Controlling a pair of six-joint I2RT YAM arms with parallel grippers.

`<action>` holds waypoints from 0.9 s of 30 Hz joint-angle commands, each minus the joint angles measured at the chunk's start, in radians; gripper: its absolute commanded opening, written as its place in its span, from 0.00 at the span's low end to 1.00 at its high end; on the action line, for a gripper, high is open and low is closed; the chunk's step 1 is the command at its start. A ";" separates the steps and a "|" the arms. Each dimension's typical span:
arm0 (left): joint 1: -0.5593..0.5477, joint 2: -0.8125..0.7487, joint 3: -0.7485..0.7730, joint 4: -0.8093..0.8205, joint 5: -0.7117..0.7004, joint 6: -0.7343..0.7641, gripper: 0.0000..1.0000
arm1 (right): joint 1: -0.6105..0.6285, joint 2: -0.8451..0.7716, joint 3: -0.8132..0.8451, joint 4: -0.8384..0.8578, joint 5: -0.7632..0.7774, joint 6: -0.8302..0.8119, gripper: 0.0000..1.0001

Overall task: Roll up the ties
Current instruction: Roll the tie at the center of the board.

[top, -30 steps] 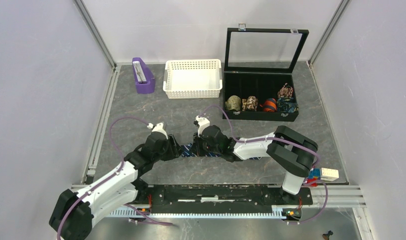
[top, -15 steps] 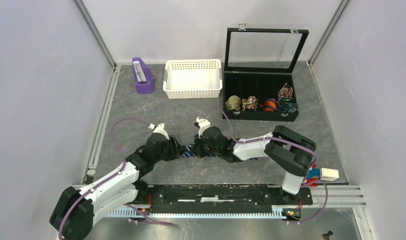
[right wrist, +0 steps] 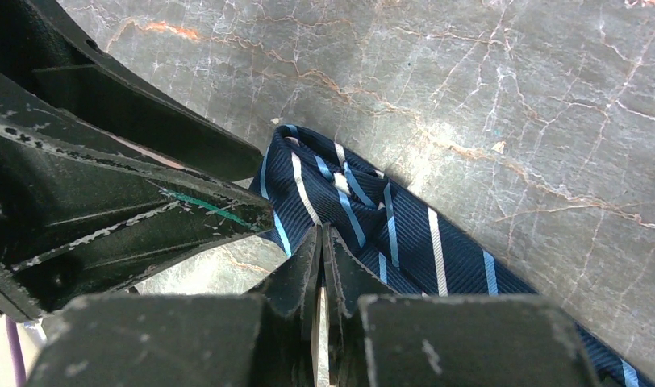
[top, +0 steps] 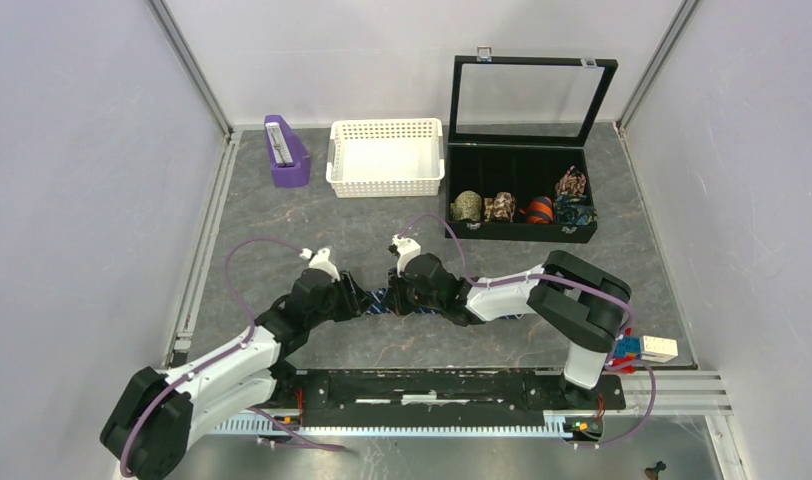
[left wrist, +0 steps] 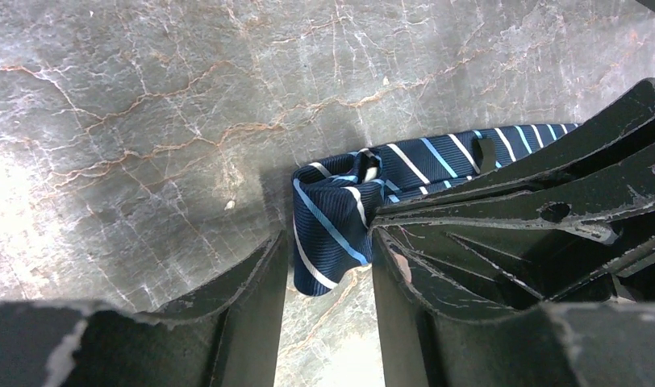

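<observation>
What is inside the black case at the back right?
In the case, patterned rolls line the front row: olive, brown, orange, blue, another behind. The front wall hides their bases.

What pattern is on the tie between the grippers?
Dark navy with thin diagonal light-blue and white stripes; the tie shows best in the right wrist view.

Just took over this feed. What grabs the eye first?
Both pincers meet in the middle of the table over a navy striped tie, its end folded over. The left pincer straddles that fold, open; the right pincer is shut on the tie beside it. At the back right, an open case holds rolls.
</observation>
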 commanded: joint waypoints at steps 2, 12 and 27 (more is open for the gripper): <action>0.005 0.021 -0.028 0.120 -0.006 -0.003 0.48 | -0.005 0.005 -0.006 0.035 -0.003 -0.019 0.07; 0.005 0.053 -0.047 0.184 -0.015 -0.001 0.43 | -0.012 0.009 -0.008 0.042 -0.012 -0.017 0.08; 0.004 0.132 -0.036 0.232 0.008 0.011 0.22 | -0.021 0.001 0.007 0.032 -0.020 -0.023 0.08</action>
